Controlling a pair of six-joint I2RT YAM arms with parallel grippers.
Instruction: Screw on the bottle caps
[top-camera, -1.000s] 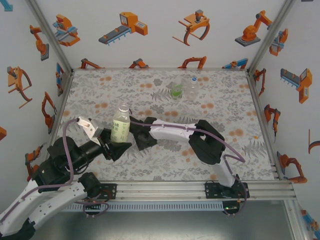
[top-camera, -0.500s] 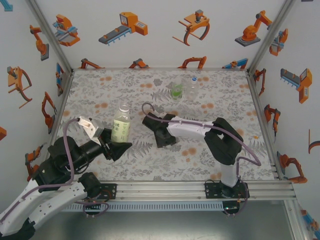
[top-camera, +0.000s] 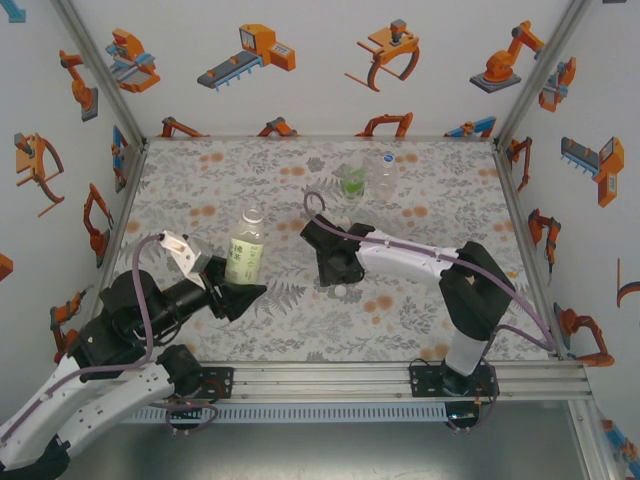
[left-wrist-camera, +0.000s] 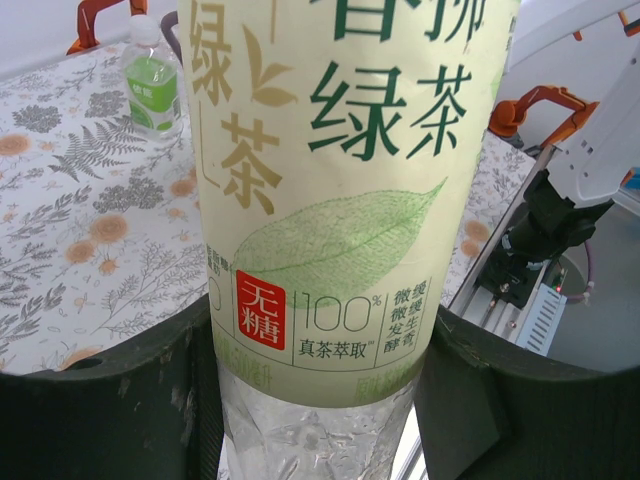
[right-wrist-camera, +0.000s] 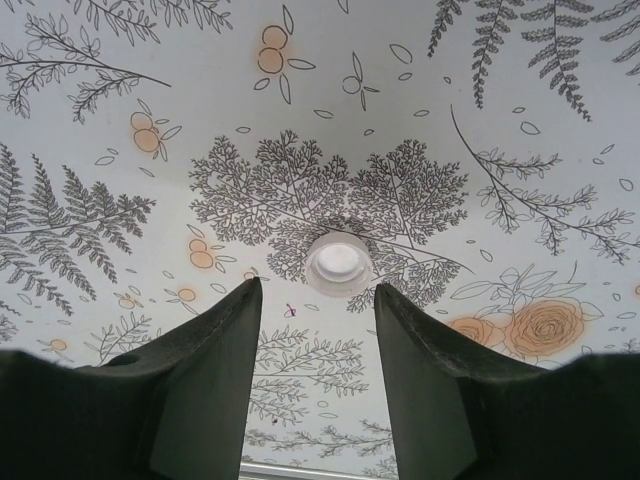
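My left gripper (top-camera: 240, 292) is shut on the lower body of the pale yellow-green bottle (top-camera: 245, 255), which is held upright well above the table's near left. In the left wrist view its label (left-wrist-camera: 340, 200) sits between the two dark fingers (left-wrist-camera: 110, 400). A small white bottle cap (right-wrist-camera: 339, 264) lies hollow side up on the patterned table, just beyond the tips of my right gripper (right-wrist-camera: 315, 295). That gripper is open with nothing between its fingers. In the top view the cap (top-camera: 343, 291) is just near of the right gripper (top-camera: 339, 278).
The bright green bottle (top-camera: 352, 182) and the colourless bottle (top-camera: 385, 172) stand side by side at the far middle of the table. The green one (left-wrist-camera: 152, 85) also shows behind the held bottle. The metal rail (top-camera: 400, 375) runs along the near edge.
My right gripper has pulled away from the held bottle, swung right and toward the table's middle, and now hangs over the loose cap. The left gripper keeps its grip and has barely moved.
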